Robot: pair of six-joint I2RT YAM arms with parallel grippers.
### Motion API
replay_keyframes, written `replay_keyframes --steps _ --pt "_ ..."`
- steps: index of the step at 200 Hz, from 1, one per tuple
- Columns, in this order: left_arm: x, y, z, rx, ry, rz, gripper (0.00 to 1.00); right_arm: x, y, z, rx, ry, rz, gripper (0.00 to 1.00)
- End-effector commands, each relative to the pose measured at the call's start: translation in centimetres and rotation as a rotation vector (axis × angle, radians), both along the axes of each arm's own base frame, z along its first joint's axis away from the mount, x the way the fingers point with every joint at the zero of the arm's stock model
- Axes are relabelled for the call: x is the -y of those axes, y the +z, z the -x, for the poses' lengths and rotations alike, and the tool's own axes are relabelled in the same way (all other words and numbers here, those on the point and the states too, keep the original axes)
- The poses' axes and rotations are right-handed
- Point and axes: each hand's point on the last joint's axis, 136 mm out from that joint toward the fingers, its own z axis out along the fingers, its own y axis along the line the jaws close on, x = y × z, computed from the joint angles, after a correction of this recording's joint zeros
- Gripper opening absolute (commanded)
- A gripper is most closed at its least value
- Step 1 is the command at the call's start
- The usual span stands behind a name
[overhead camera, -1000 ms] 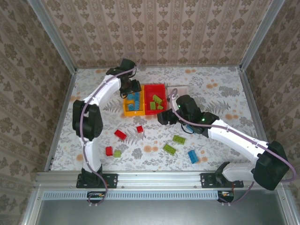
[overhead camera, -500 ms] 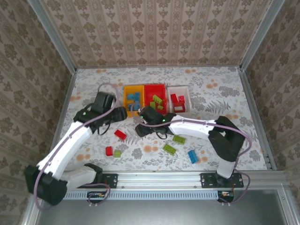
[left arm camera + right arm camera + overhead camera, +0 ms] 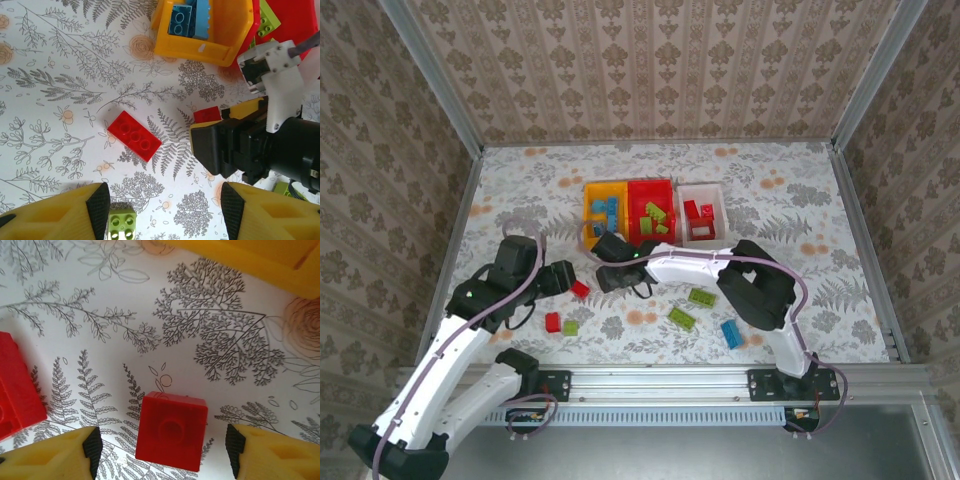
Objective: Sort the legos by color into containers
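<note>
Right fingers (image 3: 55,456) — now astride red lego (image 3: 172,430)

Small red brick (image 3: 207,114): mostly hidden behind right end effector (image 3: 613,277).
Long red brick (image 3: 15,385): cut by right wrist view's left edge.
Lime brick (image 3: 122,226): cut by left wrist view's bottom edge.

arms (image 3: 685,265) — white links, blk joints | lilac cables (image 3: 806,300) | tool fingers (image 3: 45,217) yellow, blk pads (image 3: 98,209)

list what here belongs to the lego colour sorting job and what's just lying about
Belongs to the job: yellow-orange bin, red bin, white bin; red brick, lime green brick and blue brick among the loose ones.
Just background: floral table cover, wallpapered walls, metal frame rail.
</note>
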Motion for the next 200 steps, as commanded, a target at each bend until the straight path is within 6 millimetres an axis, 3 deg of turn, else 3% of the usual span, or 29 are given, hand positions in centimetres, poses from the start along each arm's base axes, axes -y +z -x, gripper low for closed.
replay_keyframes --steps 1,47,91,108,132,162,200 --pt "-0.2 -0.8 1.0 -0.038 -0.005 0.001 0.63 1.1 -1.6 0.2 -0.031 -0.046 0.083 0.61" --pt "0.1 -0.4 1.2 -0.033 -0.029 0.007 0.63 1.3 -1.6 -0.5 0.009 -0.064 0.099 0.38" --pt "2.0 0.3 0.1 -0.008 -0.091 0.053 0.63 3.2 2.7 -0.9 0.108 -0.076 0.063 0.29" --pt "3.8 0.9 -0.8 0.015 -0.141 0.08 0.63 5.7 5.0 -0.9 0.138 -0.114 0.048 0.29" --pt "7.1 2.1 -2.3 0.057 -0.222 0.078 0.63 11.0 7.4 -1.3 0.154 -0.212 0.029 0.29" --pt "12.0 2.8 -3.9 0.096 -0.329 0.049 0.63 17.5 7.8 -3.0 0.13 -0.33 -0.014 0.3" --pt "17.2 3.0 -5.6 0.112 -0.414 0.036 0.63 21.5 7.9 -8.0 0.099 -0.423 -0.05 0.31"
